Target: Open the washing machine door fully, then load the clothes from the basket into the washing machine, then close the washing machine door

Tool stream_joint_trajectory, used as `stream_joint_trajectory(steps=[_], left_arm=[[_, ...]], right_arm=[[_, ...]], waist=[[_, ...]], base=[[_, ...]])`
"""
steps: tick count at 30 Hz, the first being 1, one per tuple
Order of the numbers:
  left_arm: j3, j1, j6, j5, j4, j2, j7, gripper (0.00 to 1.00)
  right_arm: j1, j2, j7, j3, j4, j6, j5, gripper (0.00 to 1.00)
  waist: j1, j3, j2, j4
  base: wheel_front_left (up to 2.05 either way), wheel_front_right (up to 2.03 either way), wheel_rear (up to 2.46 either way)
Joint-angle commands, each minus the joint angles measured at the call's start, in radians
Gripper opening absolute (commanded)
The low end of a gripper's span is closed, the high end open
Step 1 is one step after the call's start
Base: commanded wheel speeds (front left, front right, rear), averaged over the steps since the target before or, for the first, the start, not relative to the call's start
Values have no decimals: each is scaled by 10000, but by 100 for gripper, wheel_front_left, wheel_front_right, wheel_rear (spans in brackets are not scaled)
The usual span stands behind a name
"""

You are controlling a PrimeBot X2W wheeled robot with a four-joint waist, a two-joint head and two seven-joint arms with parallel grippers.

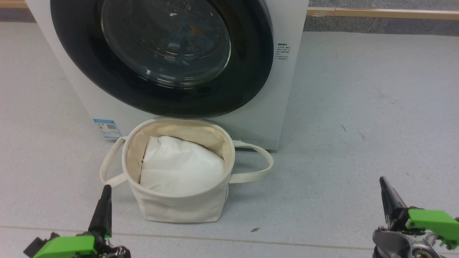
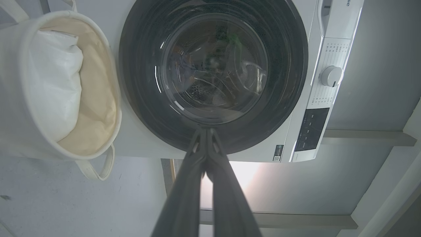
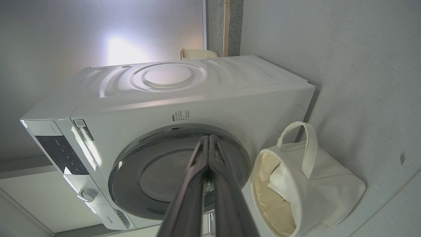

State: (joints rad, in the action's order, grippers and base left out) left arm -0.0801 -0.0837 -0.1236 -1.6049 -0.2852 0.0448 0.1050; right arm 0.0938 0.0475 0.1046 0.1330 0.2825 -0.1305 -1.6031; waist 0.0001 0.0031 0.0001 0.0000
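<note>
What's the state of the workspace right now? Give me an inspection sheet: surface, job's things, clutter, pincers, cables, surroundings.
Surface: grey floor, lightly marked.
Job's things: washing machine door shut; basket stands on the floor right in front of the washing machine, holding a white bundle; clothes perhaps the faint orange-flecked shape behind the glass, unclear.
Clutter: small dark speck near the basket.
Pincers: left pincer and right pincer both shut, empty, low either side of the basket.
Cables: nothing seen.
Surroundings: wooden strip along the far wall; blue label on the machine's front.
</note>
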Motion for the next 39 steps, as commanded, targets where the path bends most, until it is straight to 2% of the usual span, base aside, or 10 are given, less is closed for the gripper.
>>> stream_joint_trajectory(steps=[1,39], left_arm=[[-340,-243,-71,-36,402,54,84,0],[-338,-243,-71,-37,402,54,83,0]], right_arm=[[141,28,88,-190,-378,-2,-53,0],[141,28,87,-191,-378,-2,-54,0]], waist=[[-1,0,-1,0],[-1,0,-1,0]], base=[[0,0,0],[0,0,0]])
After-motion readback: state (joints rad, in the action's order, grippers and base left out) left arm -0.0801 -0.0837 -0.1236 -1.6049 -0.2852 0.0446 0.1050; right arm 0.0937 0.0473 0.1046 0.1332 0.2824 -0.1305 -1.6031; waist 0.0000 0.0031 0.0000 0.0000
